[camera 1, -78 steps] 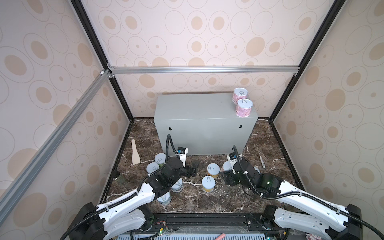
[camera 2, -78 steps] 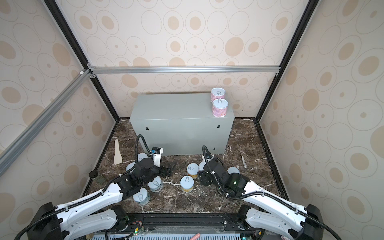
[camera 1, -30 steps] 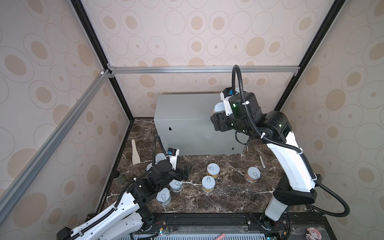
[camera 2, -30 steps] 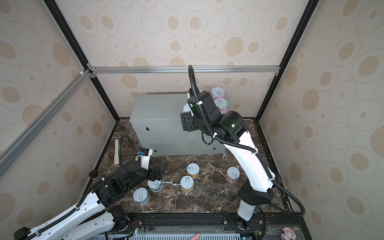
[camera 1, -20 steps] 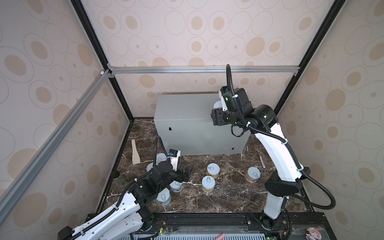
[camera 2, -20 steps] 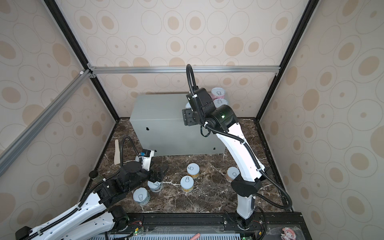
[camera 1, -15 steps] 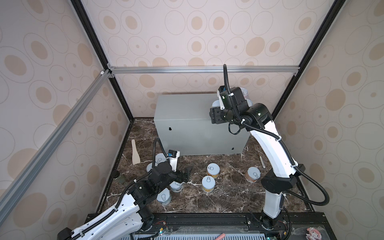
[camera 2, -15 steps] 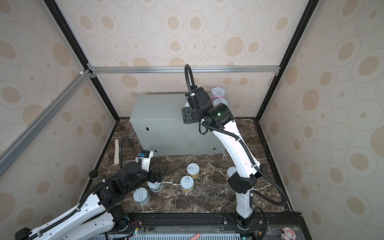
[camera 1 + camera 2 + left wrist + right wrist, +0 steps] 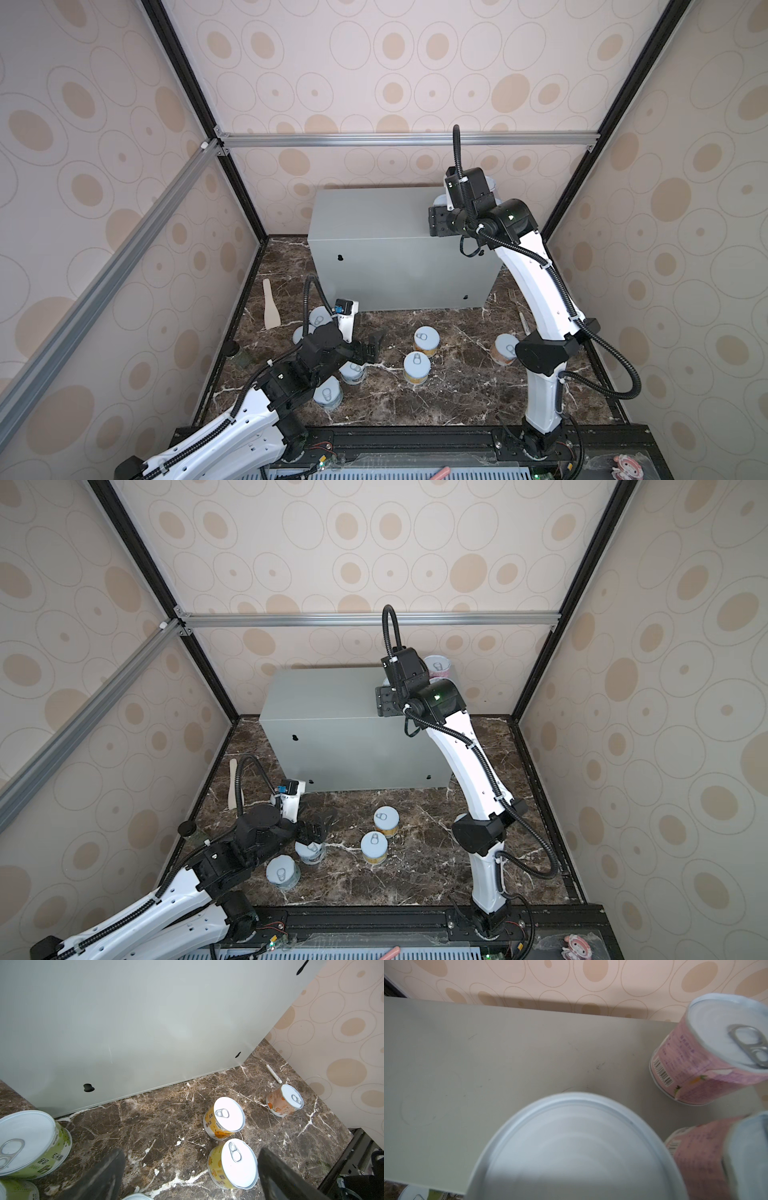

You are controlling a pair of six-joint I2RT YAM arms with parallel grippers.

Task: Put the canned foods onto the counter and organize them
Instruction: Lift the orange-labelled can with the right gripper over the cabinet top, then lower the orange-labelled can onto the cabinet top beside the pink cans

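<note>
Right fingers (image 9: 437, 222) clamped on a can (image 9: 571, 1147) (label hidden), upper right of centre in both top views, over the grey surface (image 9: 374, 212), beside two pink cans (image 9: 695, 1068). Left fingers (image 9: 99, 1176) wide apart, lower left, low over marble (image 9: 155, 1126); yellow cans (image 9: 224, 1118) and orange can (image 9: 284, 1101) upright on it.

Soft, even light is seen in both top views, the can lids (image 9: 228, 1114) are overexposed in the left wrist view, and the nearest can (image 9: 571, 1151) is blurred in the right wrist view.
</note>
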